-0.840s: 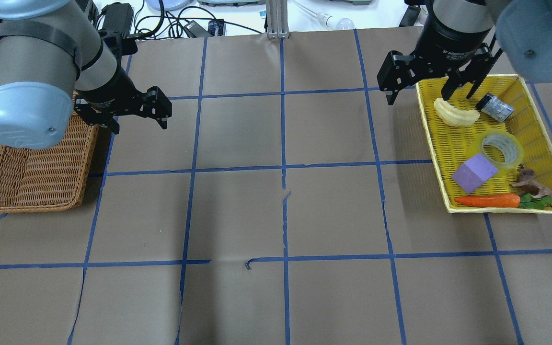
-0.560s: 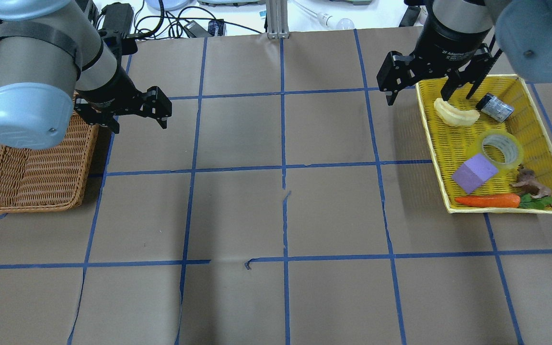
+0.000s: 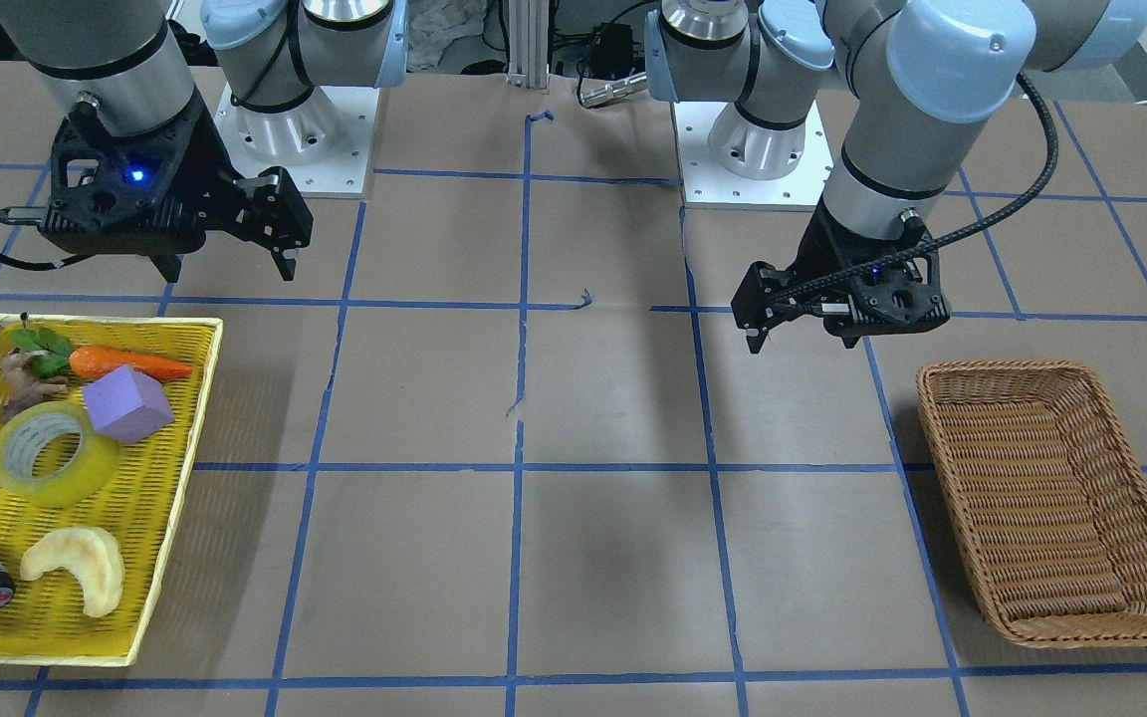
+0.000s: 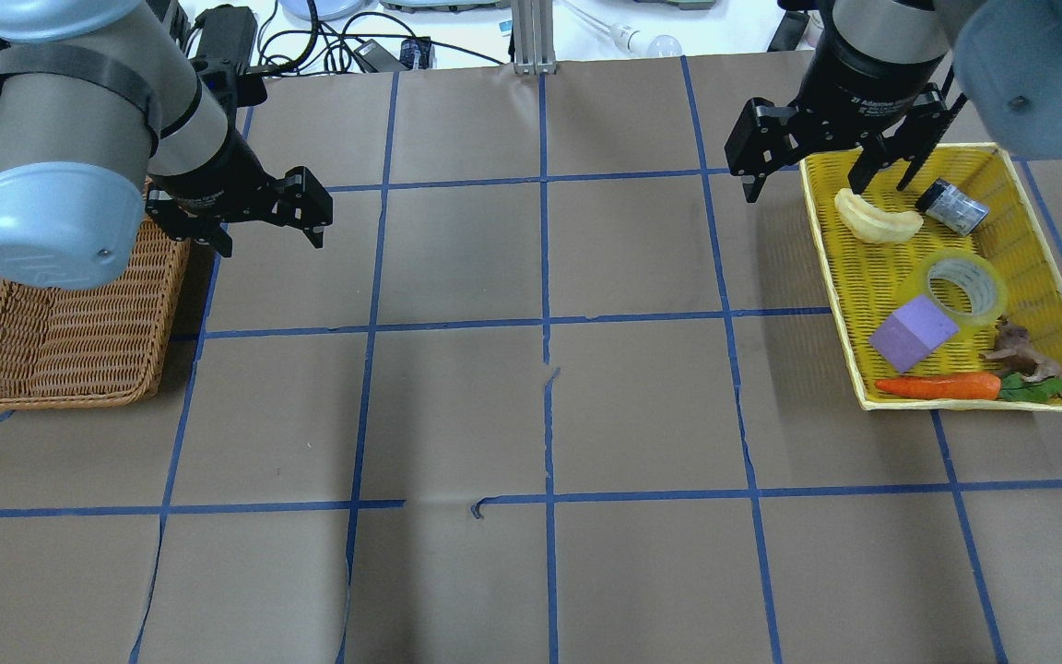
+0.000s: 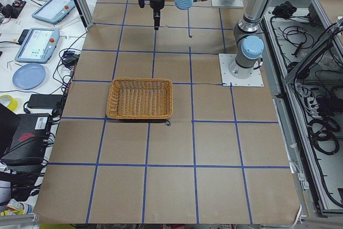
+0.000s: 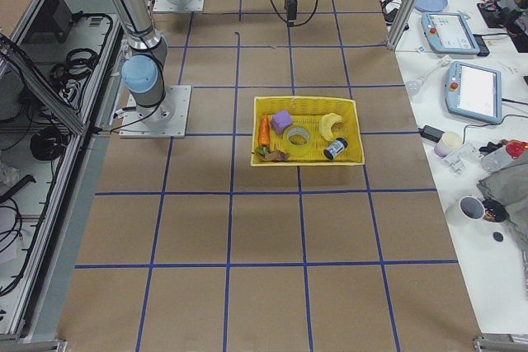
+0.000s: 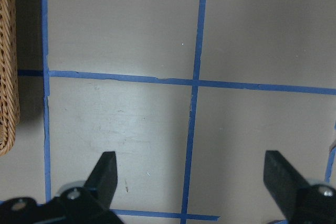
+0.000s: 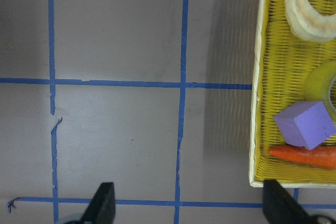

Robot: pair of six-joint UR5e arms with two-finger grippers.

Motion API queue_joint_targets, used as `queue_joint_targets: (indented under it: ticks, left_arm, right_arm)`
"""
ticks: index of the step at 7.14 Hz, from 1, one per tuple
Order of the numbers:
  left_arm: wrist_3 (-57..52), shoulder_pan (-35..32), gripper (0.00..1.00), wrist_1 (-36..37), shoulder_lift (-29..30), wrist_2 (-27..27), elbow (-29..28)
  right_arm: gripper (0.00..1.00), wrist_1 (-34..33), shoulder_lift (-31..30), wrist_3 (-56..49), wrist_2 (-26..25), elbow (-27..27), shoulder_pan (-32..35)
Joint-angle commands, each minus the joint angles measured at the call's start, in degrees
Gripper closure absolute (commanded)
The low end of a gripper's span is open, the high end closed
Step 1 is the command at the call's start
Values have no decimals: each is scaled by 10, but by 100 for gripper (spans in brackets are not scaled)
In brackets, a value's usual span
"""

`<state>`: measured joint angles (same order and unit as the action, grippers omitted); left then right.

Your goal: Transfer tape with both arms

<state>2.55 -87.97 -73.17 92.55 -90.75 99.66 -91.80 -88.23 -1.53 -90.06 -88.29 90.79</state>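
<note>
The tape [image 4: 962, 288], a translucent yellow roll with a pale core, lies flat in the yellow tray [image 4: 831, 277] at the table's right. It also shows in the front view [image 3: 54, 453] and at the edge of the right wrist view [image 8: 323, 85]. My right gripper [image 4: 812, 189] hangs open and empty over bare table to the left of the tray, well short of the tape. My left gripper [image 4: 270, 244] hangs open and empty over bare table beside the wicker basket [image 4: 70, 350]. Both wrist views show spread fingertips [image 7: 105, 171] [image 8: 105, 198] with nothing between them.
The tray also holds a purple block [image 4: 914, 334], a carrot [image 4: 937, 385], a pale crescent pastry [image 4: 877, 219], a grey-and-black cylinder [image 4: 952, 207] and a small brown figure [image 4: 1015, 349]. The wicker basket holds nothing. Blue tape lines grid the brown table.
The left arm has shifted very slightly. The right arm, the tape and the other objects have not moved.
</note>
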Motion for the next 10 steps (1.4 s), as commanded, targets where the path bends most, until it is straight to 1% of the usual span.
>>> queue_joint_targets:
  ticks: [1,10]
  left_arm:
    - [0,0,0,1,0,0,1]
    - [0,0,0,3,0,0,1]
  right_arm:
    - [0,0,2,1,-1,0,0]
    - [0,7,5,1,-3,6,-6]
